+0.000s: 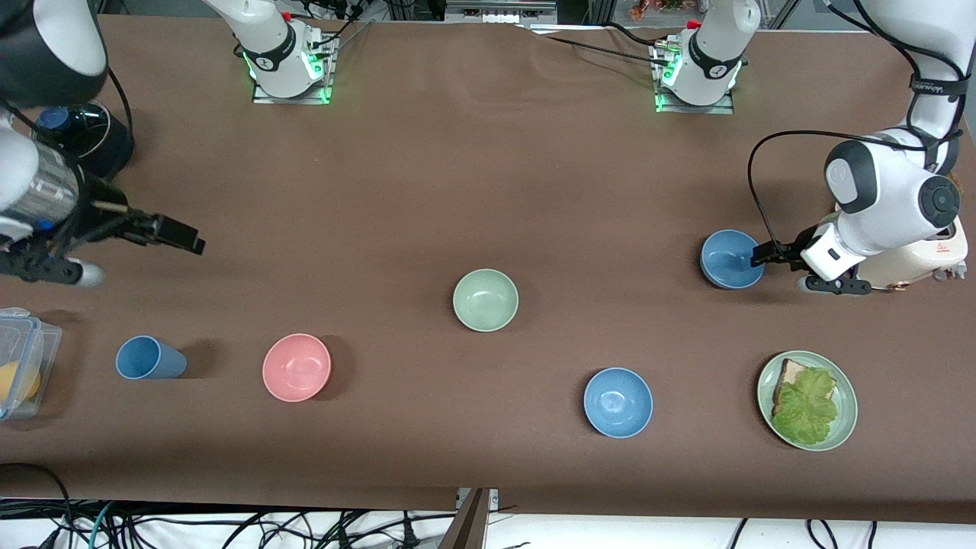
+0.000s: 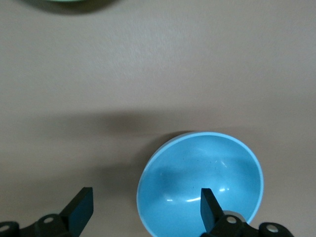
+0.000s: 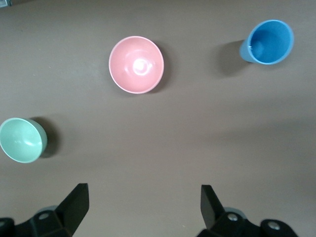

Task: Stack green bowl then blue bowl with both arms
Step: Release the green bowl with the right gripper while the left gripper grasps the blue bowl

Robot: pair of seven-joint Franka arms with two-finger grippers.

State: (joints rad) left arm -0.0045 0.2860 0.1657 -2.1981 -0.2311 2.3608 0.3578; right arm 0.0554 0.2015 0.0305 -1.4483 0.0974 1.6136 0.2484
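Note:
The green bowl [image 1: 486, 300] stands upright mid-table; it also shows in the right wrist view [image 3: 20, 140]. The blue bowl [image 1: 732, 259], dull steel blue, stands toward the left arm's end. My left gripper [image 1: 761, 256] is above this bowl's rim and open. In the left wrist view the left gripper [image 2: 145, 210] is above the rim of the blue bowl [image 2: 207, 163], with one finger [image 2: 210, 205] over the bowl and the other over the table. My right gripper [image 1: 191, 240] is open and empty over bare table at the right arm's end; in its own wrist view the right gripper [image 3: 143, 207] holds nothing.
A pink bowl [image 1: 296, 367] and an upright blue cup stand nearer the camera than the right gripper. A brighter sky-blue bowl [image 1: 618, 402] and a plate with bread and lettuce [image 1: 845, 427] sit near the front. A clear container [image 1: 23, 358] is at the table's end.

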